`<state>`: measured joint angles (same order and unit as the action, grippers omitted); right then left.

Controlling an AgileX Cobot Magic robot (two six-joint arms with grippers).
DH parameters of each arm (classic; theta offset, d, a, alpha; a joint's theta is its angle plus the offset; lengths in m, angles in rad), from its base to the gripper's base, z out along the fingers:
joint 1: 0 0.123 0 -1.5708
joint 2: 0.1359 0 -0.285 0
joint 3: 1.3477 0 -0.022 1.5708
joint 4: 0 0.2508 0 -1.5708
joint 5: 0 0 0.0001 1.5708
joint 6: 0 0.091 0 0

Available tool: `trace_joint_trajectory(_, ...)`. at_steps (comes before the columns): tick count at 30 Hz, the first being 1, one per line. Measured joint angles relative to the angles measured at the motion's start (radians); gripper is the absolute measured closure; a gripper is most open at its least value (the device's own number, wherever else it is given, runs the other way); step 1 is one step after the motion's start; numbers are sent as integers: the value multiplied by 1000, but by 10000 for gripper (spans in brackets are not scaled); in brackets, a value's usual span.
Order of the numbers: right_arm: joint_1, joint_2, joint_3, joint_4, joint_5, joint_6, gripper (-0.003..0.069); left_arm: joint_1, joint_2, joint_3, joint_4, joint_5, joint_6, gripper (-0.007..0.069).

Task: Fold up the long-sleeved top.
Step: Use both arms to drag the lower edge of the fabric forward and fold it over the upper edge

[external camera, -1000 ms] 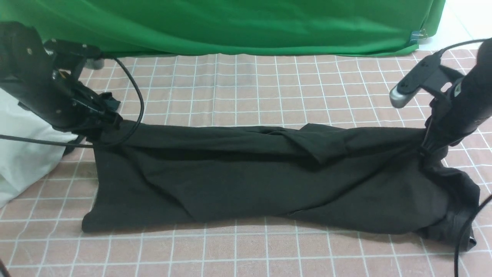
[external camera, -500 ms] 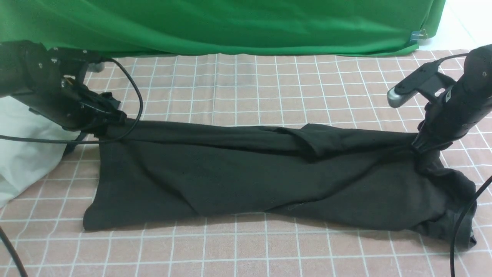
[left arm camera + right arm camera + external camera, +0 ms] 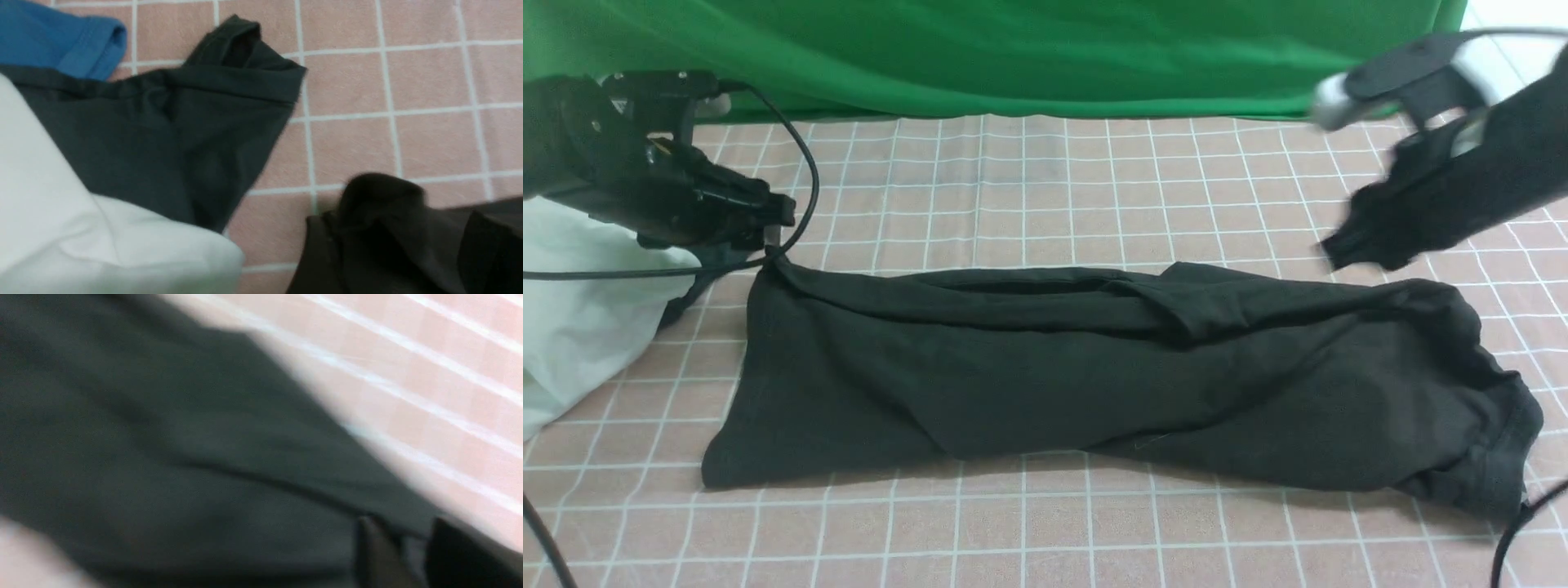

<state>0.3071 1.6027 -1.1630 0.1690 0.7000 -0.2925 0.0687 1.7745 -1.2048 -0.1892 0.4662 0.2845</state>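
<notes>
Pink tablecloth (image 3: 1045,188) with a white grid fills the shot, and a green backdrop (image 3: 1013,49) drapes across twelve o'clock. The long-sleeved top (image 3: 1094,367) lies flat through the centre, a long black band running nine to three.

The left gripper (image 3: 772,216) sits at ten o'clock, right by the top's far corner, which peaks up toward it. It's black on black there, but it's open. The right gripper (image 3: 1343,245) at two o'clock is a blurred smear, clear above the top with no cloth hanging from it, and its jaws are unreadable. Its wrist view is pure blur: dark cloth and pale grid.

A white cloth bundle (image 3: 580,327) is cut off at nine o'clock. The left wrist view catches a smaller dark cloth (image 3: 163,134) partly under it, with a hemmed blue piece (image 3: 61,45) alongside.

The top's fabric is thin, soft and creased, with a flap folded over near the middle and a stitched edge bunched at four o'clock.
</notes>
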Motion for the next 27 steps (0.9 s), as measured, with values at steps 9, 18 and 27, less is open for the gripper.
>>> trace_joint_trajectory(9, 166, 246, -17, 134, 2, -99, 628, -239, -127, 5, -36, 172, 112, 584)
trace_joint_trajectory(18, 86, 361, -140, 124, -34, -103, 628, -445, -134, 163, -52, 70, 132, 607)
trace_joint_trajectory(27, 13, 485, -264, 115, -221, -178, 626, -485, -134, 204, -48, 49, 154, 607)
